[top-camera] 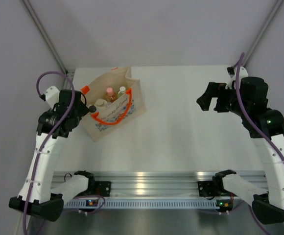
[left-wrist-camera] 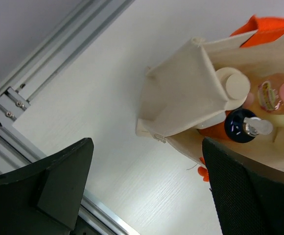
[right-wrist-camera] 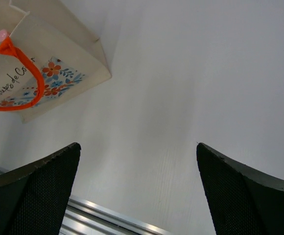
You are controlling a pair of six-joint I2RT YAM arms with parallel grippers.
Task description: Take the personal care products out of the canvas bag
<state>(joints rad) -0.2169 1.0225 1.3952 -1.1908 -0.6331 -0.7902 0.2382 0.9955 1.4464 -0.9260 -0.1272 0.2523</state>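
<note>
**Bottles in bag, both arms empty**

Bag (top-camera: 113,103) upright on counter (top-camera: 181,142), back left, mouth open. Inside, crowded together: cream bottle (left-wrist-camera: 235,85), dark-blue top (left-wrist-camera: 241,125), pink cap (top-camera: 109,91), white cap (top-camera: 122,90). A clear bottle is not made out, possibly hidden behind the others. Left fingers (top-camera: 88,109) spread wide, holding nothing, just beside the bag's left edge. Right fingers (top-camera: 204,102) likewise spread and empty, well apart from the bag, above bare counter at right.
</note>
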